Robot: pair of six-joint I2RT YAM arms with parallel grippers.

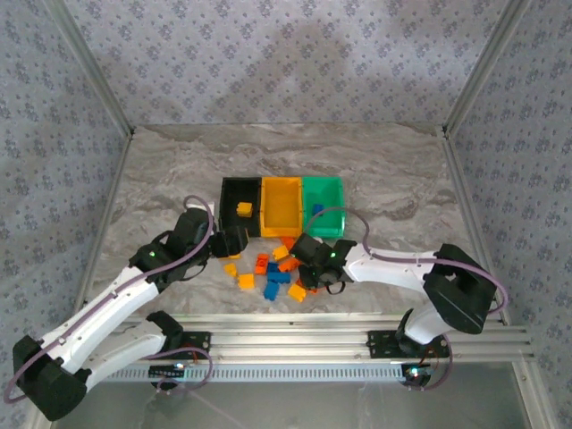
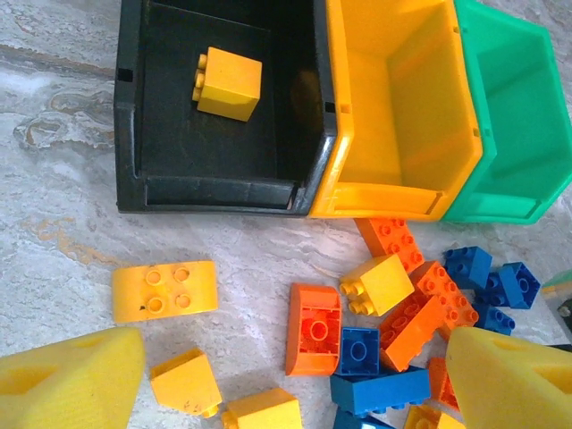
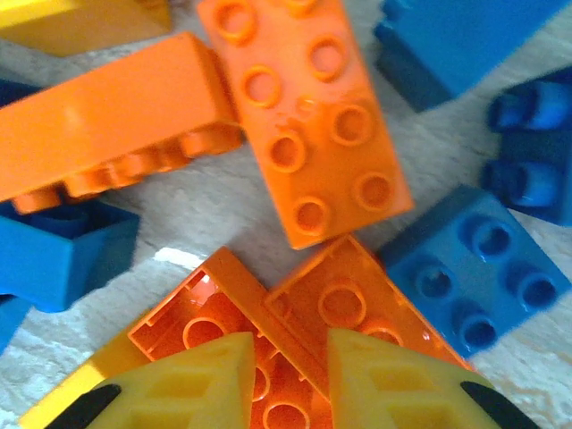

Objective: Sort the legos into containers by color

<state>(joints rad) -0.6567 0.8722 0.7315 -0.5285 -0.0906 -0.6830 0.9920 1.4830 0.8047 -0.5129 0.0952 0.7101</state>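
Between right fingers: orange brick edge, not yet pinched; left fingers spread, empty.

The table had a grey, marble-veined pattern, and the walls were pale lilac with a small floral print. A black bin, a yellow-orange bin and a green bin stood joined, with a yellow brick in the black one. The loose legos were yellow, orange and blue, among them an upturned orange brick. The left end effector and right end effector had yellow fingers.

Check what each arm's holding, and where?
Right gripper: jaws part open at one side wall of the upturned orange lego, not holding it yet. Left gripper: open, holding nothing.
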